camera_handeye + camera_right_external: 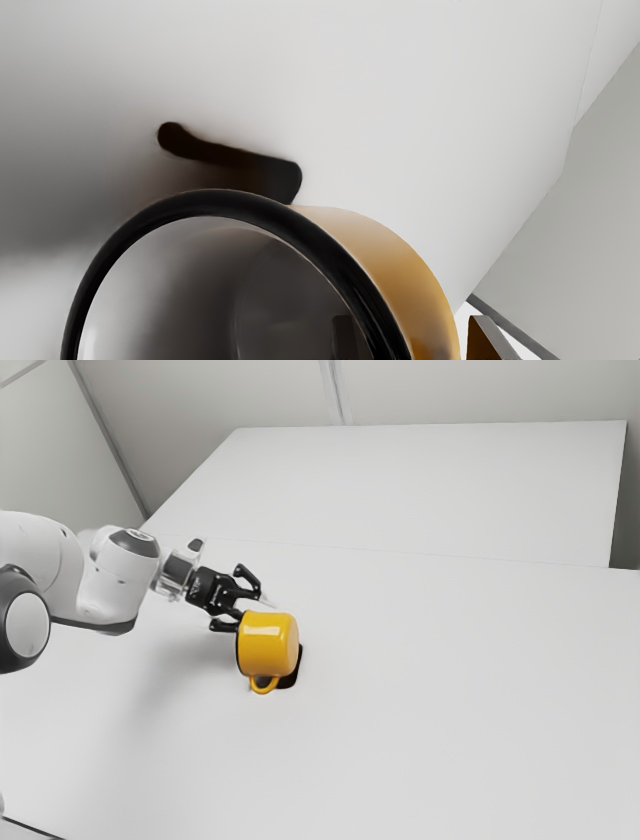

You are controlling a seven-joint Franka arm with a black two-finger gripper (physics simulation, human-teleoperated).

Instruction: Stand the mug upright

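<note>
The mug [270,644] lay on its side on the bench [450,710], its mouth facing the gripper [254,609] and its handle [263,686] low on the exterior view's near side. A dark shadow [290,668] spread beside it. The gripper was released, its fingers spread, one inside the mouth and the other outside, so that the mug's wall stood between them. The arm [118,582] took up the exterior view's left. Bench stretched well past the mug toward that view's right, with a thin seam crossing it farther back, before the walls [480,390].
</note>
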